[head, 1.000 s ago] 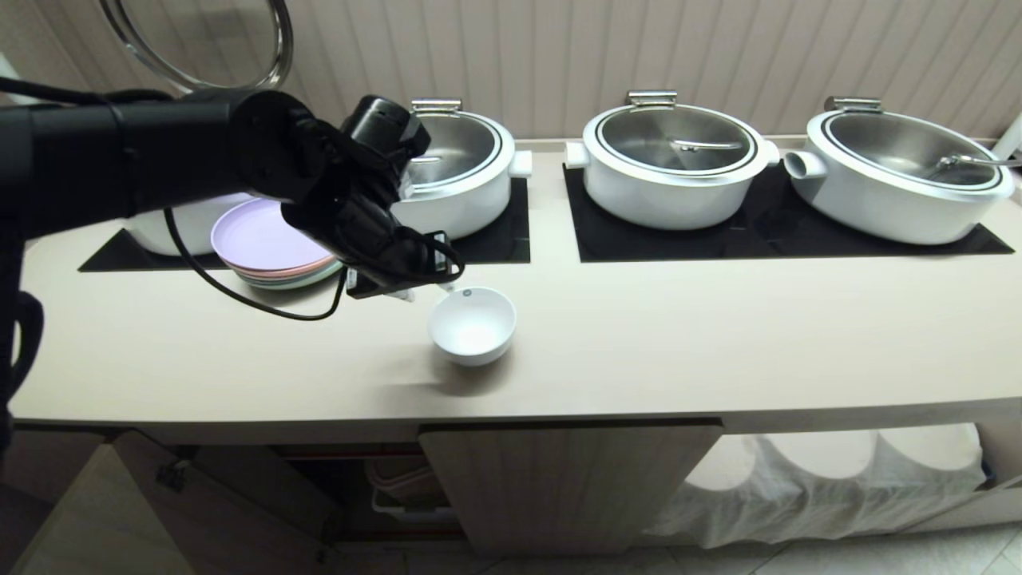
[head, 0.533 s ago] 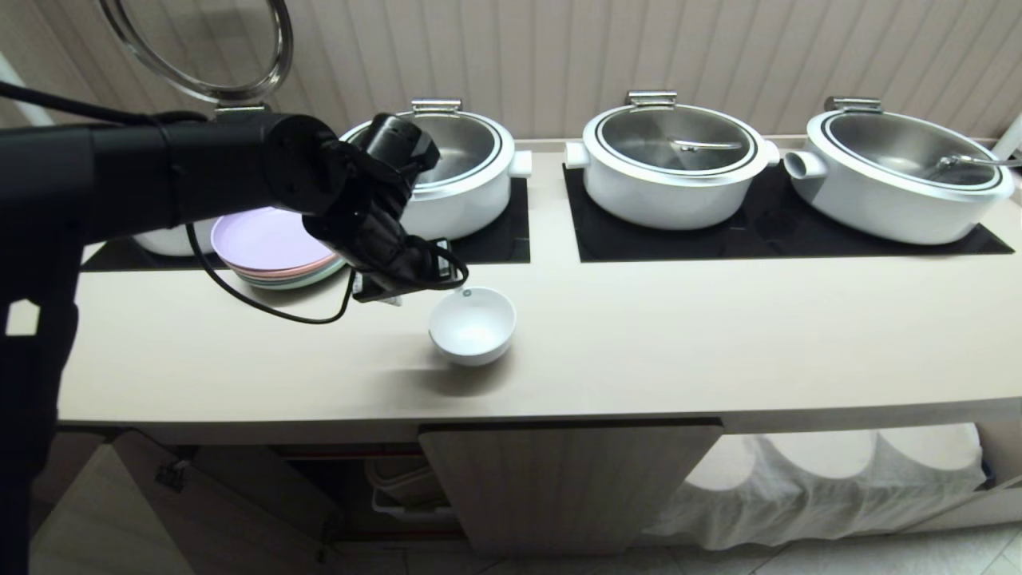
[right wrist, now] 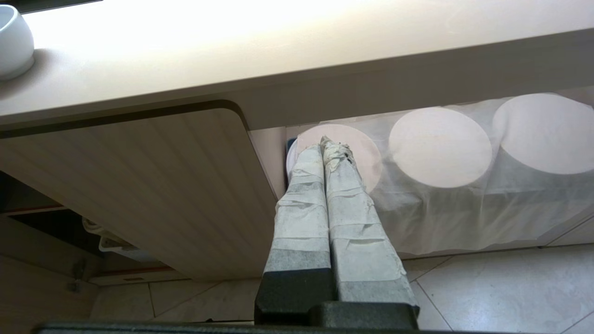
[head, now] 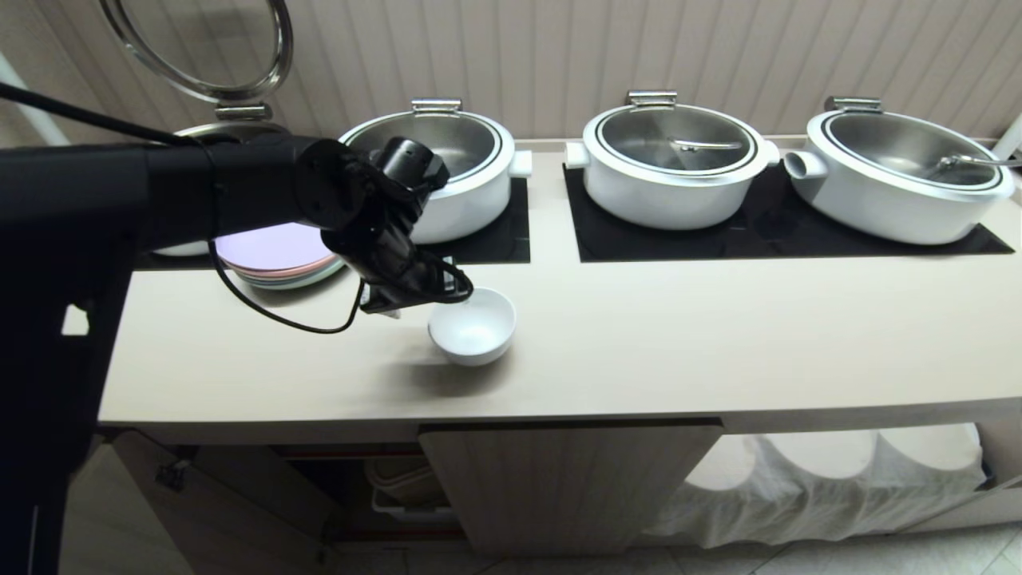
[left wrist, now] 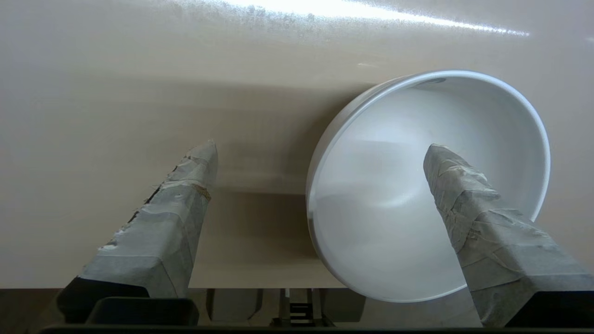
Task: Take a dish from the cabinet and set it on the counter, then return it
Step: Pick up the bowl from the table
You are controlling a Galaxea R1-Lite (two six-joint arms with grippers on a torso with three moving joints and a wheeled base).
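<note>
Dish [head: 473, 326]: small, white, deep-sided

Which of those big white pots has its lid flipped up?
The pot at the far left, mostly hidden behind the robot's arm. Its round lid stands upright against the wall; the other three pots have no raised lid.
</note>
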